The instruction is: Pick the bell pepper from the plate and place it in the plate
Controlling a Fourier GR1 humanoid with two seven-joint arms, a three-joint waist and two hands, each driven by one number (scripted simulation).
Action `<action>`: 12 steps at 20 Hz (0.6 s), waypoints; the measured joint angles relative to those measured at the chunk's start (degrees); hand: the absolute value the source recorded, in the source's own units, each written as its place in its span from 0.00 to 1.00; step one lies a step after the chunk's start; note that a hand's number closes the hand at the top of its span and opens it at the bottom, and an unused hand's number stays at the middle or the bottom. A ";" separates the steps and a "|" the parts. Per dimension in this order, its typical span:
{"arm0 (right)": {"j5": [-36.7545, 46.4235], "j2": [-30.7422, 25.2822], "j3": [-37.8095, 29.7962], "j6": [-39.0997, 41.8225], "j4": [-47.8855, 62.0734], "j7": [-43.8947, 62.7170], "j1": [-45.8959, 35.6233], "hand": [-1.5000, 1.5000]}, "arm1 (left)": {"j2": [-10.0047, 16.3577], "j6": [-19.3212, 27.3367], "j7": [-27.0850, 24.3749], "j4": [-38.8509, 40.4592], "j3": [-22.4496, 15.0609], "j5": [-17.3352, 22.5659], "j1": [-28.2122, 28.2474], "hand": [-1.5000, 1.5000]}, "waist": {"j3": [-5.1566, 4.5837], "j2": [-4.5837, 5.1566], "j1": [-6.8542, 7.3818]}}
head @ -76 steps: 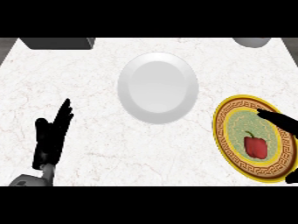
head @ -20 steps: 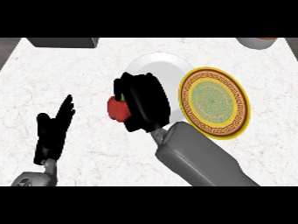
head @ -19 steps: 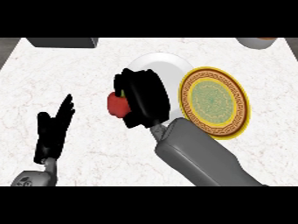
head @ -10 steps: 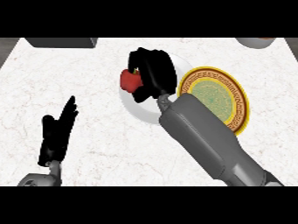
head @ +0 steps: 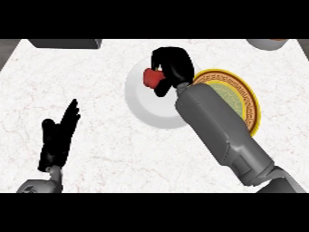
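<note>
Since the shot half a second back, our right hand [head: 176, 65] has carried the bell pepper [head: 150, 77] a bit further up and across, so now it sits over the upper part of the white plate [head: 147, 108] instead of at its left edge. The grey forearm has swung with it and now hides the left side of the gold-rimmed plate [head: 237, 93], which has nothing on the part we can see.

Our right fingers are curled round the pepper from its right side, so only its red left face pokes out. We can't tell from this steep angle whether the pepper is already touching the white plate or hanging just above it.

Our left hand [head: 58, 138] is at the lower left over the marble counter [head: 23, 90], fingers straight and pointing up. It's just resting, well apart from everything.

So we'd say we're at the tail end of the carry, with the pepper basically over its target. Next up is probably the set-down. We'd lower it toward the middle of the white plate, uncurl the fingers once it's sitting there, and pull back without nudging it. It's a roundish thing, so we'd guess it could roll a little when we let go.
</note>
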 measured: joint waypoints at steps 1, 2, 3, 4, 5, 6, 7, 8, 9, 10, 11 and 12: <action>-0.73 0.09 0.07 0.34 2.07 -0.51 -0.33 1.00 | 0.12 -0.40 0.19 -0.13 -0.05 0.12 -0.20 0.50 | 0.00 0.12 0.43; -1.31 0.20 -0.66 1.13 4.09 -1.80 -0.86 1.00 | 0.16 -0.55 0.38 0.13 0.16 0.25 -0.61 0.50 | 0.00 0.18 0.49; -2.11 0.26 -1.16 2.47 5.80 -2.41 -1.70 1.00 | 0.35 -0.90 -0.04 0.66 0.57 0.50 -0.93 0.50 | 0.00 0.24 0.61; -2.78 -0.02 -1.64 4.07 7.42 -3.90 -1.57 1.00 | 0.08 -0.70 -0.16 0.79 0.38 0.26 -1.08 0.50 | 0.00 0.29 0.65; -3.15 -0.18 -1.94 6.02 9.09 -4.54 -1.93 1.00 | 0.12 -0.88 -0.18 0.74 0.46 0.40 -0.98 0.50 | 0.00 0.32 0.72; -3.14 -0.20 -2.09 7.20 11.00 -5.05 -2.25 0.00 | 0.21 -1.12 -0.28 0.70 0.47 0.44 -0.85 0.50 | 0.00 0.35 0.82; -3.21 -0.06 -2.38 8.02 12.91 -5.78 -2.62 0.00 | 0.01 -1.05 -0.41 1.16 0.36 0.23 -1.22 0.50 | 0.00 0.41 0.87; -3.40 -0.24 -2.73 8.97 14.56 -6.96 -2.55 0.00 | -0.10 -0.83 -0.04 0.83 0.25 0.00 -1.39 0.50 | 0.01 0.42 0.91; -3.40 -0.11 -3.04 9.42 16.18 -8.07 -2.80 0.00 | 0.17 -1.32 -0.50 0.66 0.50 0.32 -0.99 0.50 | 0.02 0.44 0.98; -3.73 -0.37 -3.54 10.49 17.03 -9.75 -3.10 0.00 | 0.09 -1.03 0.04 0.44 0.49 0.07 -1.04 0.50 | 0.02 0.40 0.87; -3.82 -0.20 -3.77 11.10 17.94 -11.11 -3.35 0.00 | 0.08 -1.13 -0.01 0.72 0.66 0.11 -1.14 0.50 | 0.02 0.36 0.80; -4.12 -0.28 -4.27 11.65 18.70 -12.89 -3.60 0.00 | -0.26 -0.84 0.19 0.20 0.38 -0.10 -0.74 0.50 | 0.03 0.36 0.85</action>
